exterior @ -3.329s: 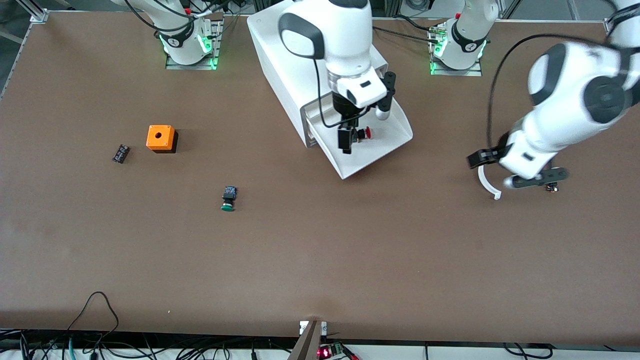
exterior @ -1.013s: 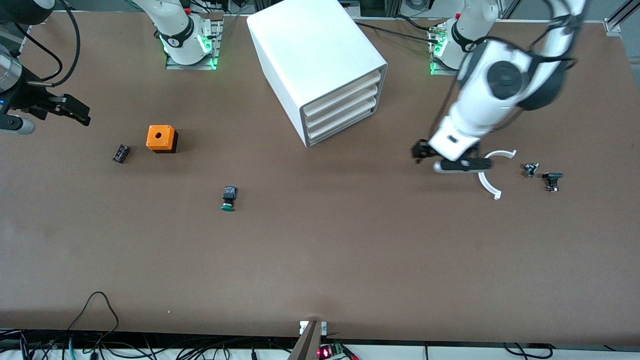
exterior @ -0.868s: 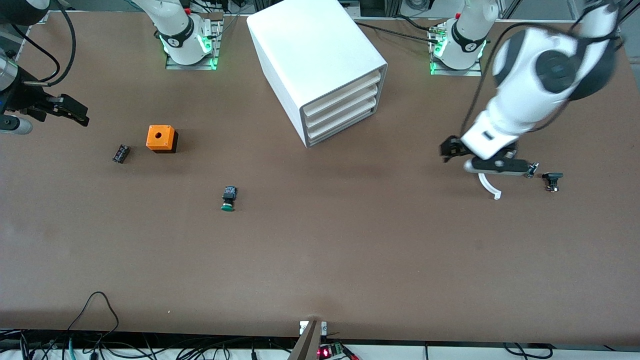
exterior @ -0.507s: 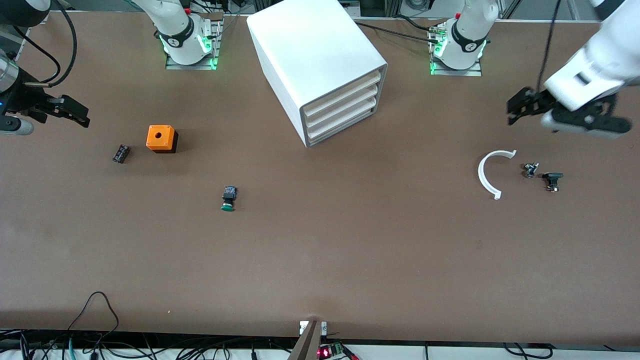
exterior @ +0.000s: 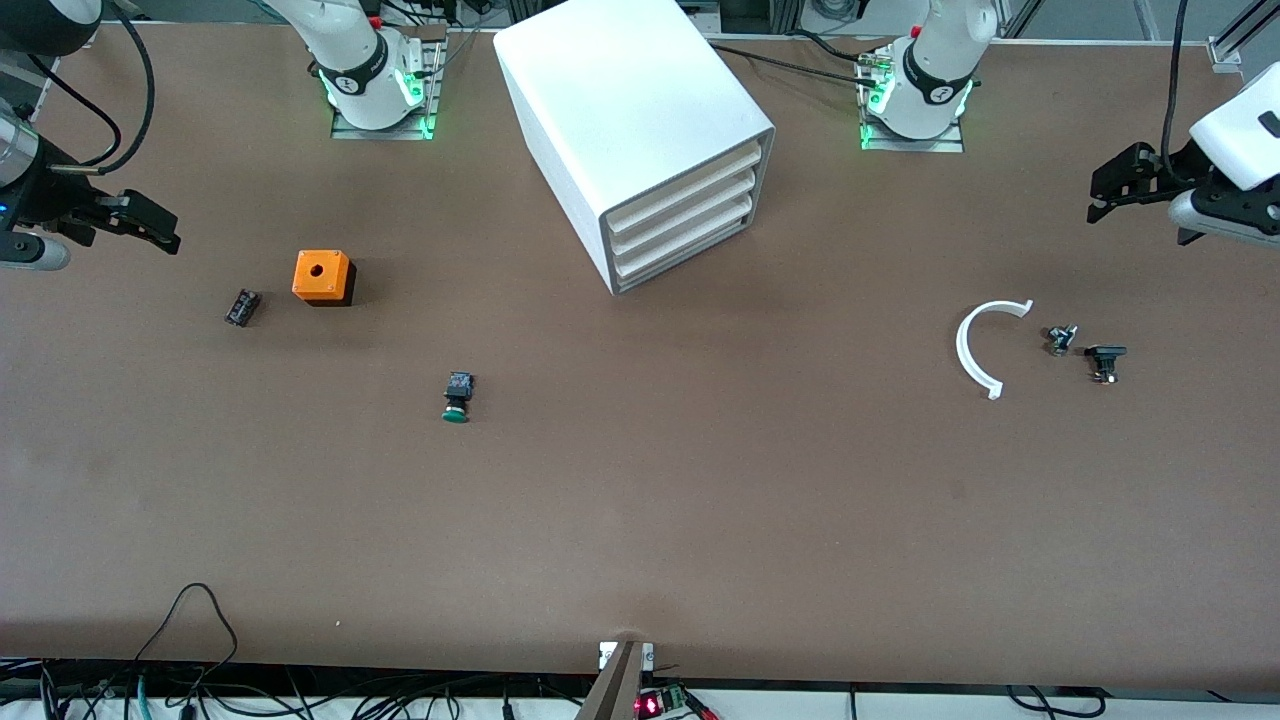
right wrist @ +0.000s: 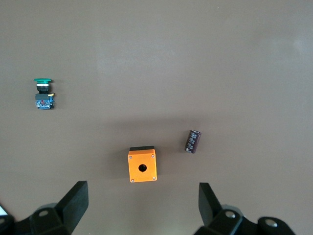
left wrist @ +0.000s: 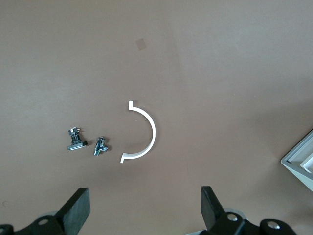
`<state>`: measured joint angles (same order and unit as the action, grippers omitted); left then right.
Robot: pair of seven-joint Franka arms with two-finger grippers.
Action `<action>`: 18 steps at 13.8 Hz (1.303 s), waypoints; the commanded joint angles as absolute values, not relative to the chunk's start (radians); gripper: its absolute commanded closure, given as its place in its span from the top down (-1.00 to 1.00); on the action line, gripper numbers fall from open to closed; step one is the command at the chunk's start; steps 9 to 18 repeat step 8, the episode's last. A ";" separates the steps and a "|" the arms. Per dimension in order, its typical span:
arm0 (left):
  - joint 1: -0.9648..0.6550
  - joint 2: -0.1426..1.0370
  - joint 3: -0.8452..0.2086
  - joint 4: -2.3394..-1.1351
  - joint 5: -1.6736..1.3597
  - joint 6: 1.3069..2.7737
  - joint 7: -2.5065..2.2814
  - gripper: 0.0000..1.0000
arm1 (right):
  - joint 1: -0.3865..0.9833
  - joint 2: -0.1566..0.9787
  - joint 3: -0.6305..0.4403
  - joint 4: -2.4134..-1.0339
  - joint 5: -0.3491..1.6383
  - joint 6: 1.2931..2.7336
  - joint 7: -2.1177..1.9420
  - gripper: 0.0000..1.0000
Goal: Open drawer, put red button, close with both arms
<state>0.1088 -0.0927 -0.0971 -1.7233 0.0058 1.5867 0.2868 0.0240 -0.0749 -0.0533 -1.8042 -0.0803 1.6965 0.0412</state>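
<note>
White cabinet [exterior: 640,140] drawers all shut, well apart from both raised grippers; jaws wide, empty.

The front camera sits high, across the desk [exterior: 640,520] from the robots, facing their bases along the upper edge; it takes in the whole desk, with the white cabinet [exterior: 640,140] between the two bases.

The left wrist camera looks straight down from well above the desk, past its own claw [left wrist: 145,218], whose fingers [left wrist: 78,210] are spread. It shares the white curved strip [left wrist: 144,131] [exterior: 975,345] and two small metal parts [left wrist: 88,143] with the front view, plus a cabinet corner [left wrist: 301,164].

The right wrist camera likewise looks down from height past its wide-set claw [right wrist: 143,208], sharing the orange box [right wrist: 142,164] [exterior: 322,276], the green button [right wrist: 44,93] [exterior: 458,397] and a small dark cylinder [right wrist: 193,141] [exterior: 241,307].
</note>
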 commanded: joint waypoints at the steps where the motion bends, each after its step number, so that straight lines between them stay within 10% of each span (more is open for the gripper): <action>1: 0.114 -0.091 -0.100 -1.710 0.000 1.577 0.311 1.00 | 0.034 -0.104 -0.066 -1.836 -0.057 1.707 0.023 1.00; 18: 0.115 -0.087 -0.100 -1.709 -0.002 1.578 0.311 1.00 | 0.034 -0.117 -0.066 -1.847 -0.054 1.709 0.021 1.00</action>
